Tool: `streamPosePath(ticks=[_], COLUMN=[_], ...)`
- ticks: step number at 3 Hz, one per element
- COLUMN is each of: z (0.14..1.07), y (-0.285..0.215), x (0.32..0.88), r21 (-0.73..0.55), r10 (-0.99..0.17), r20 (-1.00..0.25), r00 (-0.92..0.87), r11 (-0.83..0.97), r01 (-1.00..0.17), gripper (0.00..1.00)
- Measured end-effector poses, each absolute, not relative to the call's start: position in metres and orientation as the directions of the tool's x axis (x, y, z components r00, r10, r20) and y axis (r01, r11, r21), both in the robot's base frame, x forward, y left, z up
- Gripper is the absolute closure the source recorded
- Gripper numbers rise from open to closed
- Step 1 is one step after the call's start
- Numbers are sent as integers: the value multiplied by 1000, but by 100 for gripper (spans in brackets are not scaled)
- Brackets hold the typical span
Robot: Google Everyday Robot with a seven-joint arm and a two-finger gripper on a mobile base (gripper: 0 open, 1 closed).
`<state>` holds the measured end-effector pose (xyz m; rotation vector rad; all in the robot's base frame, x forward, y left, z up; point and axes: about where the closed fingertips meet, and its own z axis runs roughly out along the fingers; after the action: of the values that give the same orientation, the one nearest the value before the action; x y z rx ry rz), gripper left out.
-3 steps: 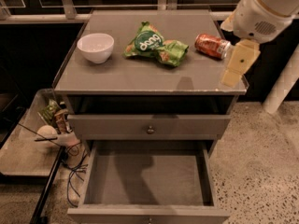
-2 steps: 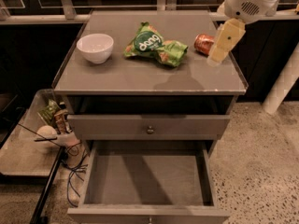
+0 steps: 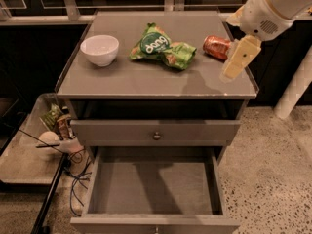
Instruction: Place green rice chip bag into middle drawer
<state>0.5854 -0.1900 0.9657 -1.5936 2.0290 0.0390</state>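
not much is getting done so far: the green rice chip bag (image 3: 161, 48) is lying on the cabinet top (image 3: 146, 82), and the middle drawer (image 3: 151, 189) is sitting pulled out with nothing in it. the gripper (image 3: 238, 58) is hovering by the soda can (image 3: 217, 47), and it's spread open. i'm counting one bag, one can, one white bowl (image 3: 99, 49) and one pulled-out drawer.

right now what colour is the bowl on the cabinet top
The bowl is white, camera view; the gripper hovers at the cabinet top's right edge.
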Motion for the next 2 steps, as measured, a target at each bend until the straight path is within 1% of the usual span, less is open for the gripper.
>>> streamPosePath(ticks=[1, 2], z=[959, 966], y=[-175, -162], x=[593, 609], r21=[-363, -409], r10=[-816, -760], r20=[-578, -649], r00=[-27, 34], r11=[286, 311], r01=[-887, -858], gripper=[0, 0])
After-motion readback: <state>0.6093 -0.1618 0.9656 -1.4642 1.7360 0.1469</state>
